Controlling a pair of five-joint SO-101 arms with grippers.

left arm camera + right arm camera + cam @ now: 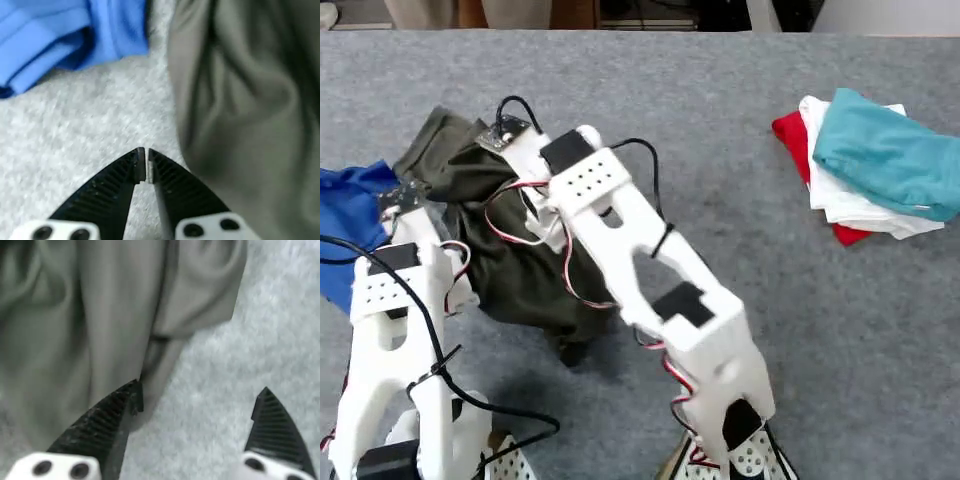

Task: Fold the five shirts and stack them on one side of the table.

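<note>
A crumpled olive shirt lies at the table's left centre, partly under both arms. A blue shirt lies bunched at the left edge. My left gripper is shut on nothing and hangs over bare grey table, between the blue shirt and the olive shirt. My right gripper stands open at the olive shirt's edge, one finger over the cloth and the other over the table. A folded stack sits at the right: teal shirt on a white shirt on a red shirt.
The grey felt table is bare across the middle and back. The right arm stretches diagonally over the olive shirt, and the left arm stands near the front left corner.
</note>
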